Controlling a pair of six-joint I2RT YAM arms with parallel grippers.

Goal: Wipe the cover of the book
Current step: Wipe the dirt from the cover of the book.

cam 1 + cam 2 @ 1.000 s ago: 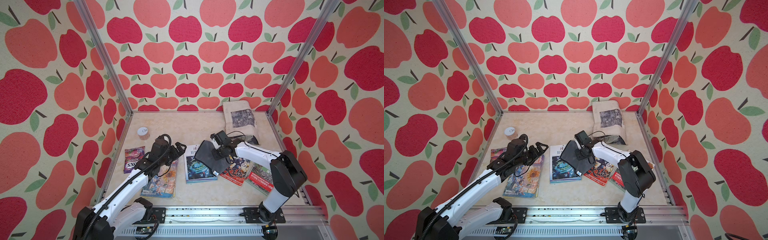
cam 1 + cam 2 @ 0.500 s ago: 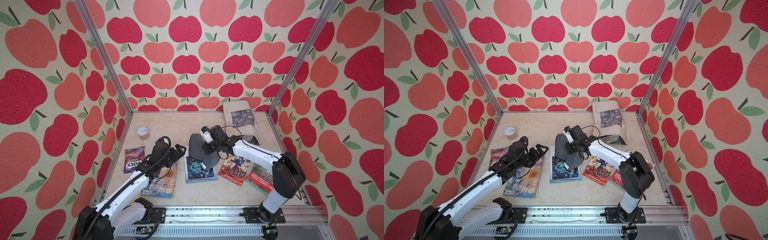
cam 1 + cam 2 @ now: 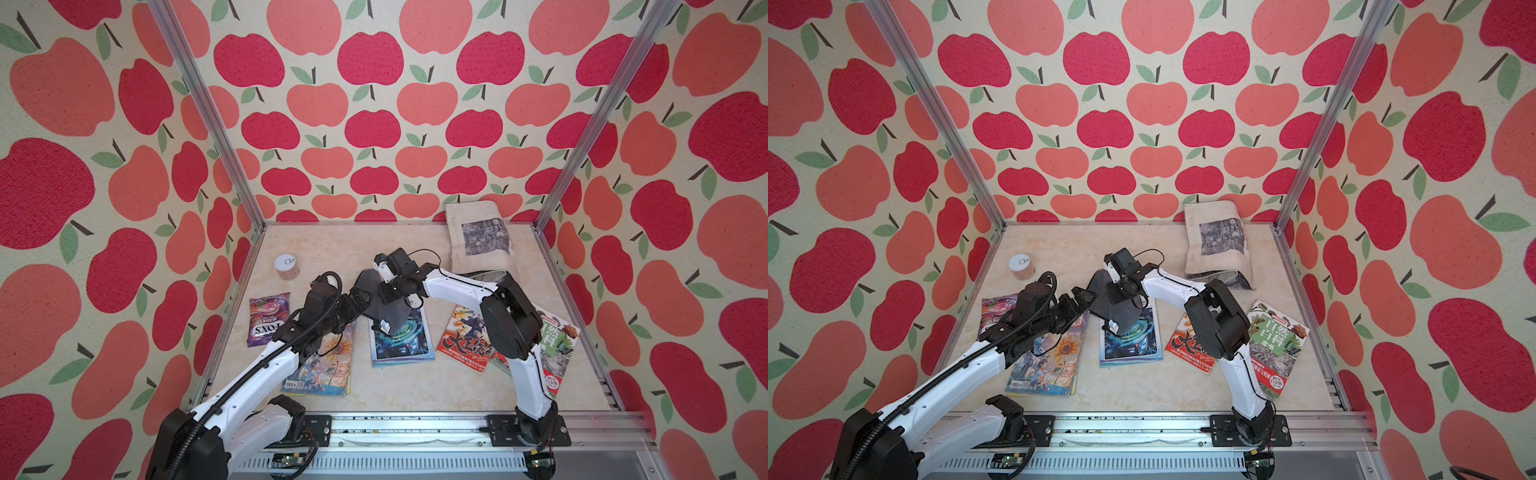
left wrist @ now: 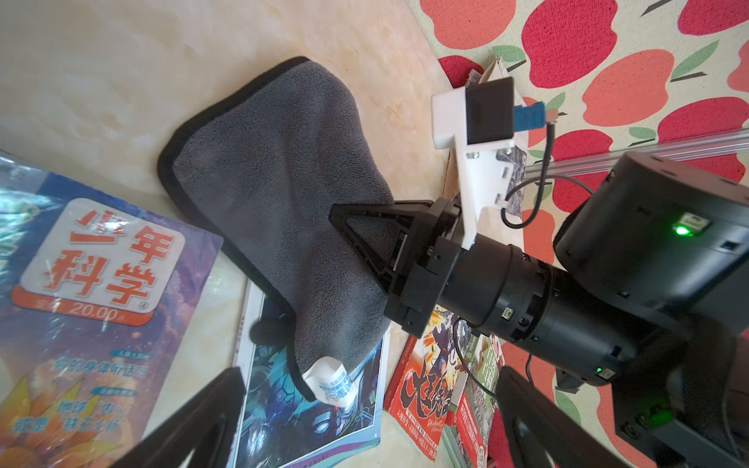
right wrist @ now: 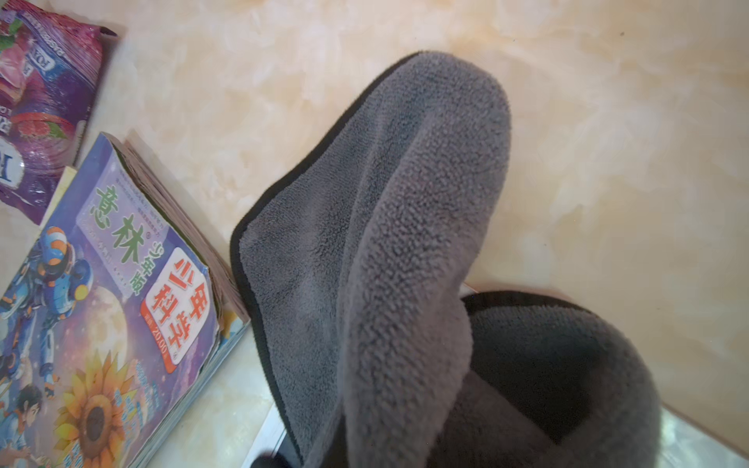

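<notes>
The right gripper [image 4: 338, 214] pinched the grey cloth [image 4: 275, 194] over the blue book [image 3: 401, 340], seemingly mid-wipe; next, a drag across the cover. The left gripper [image 3: 359, 301] stood wide.

Both top views high, facing down, wrist views close, sharing grey cloth [image 4: 275, 194]

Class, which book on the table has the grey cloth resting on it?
The blue-covered middle book: the grey cloth drapes over its far end; no other cover is draped.
</notes>
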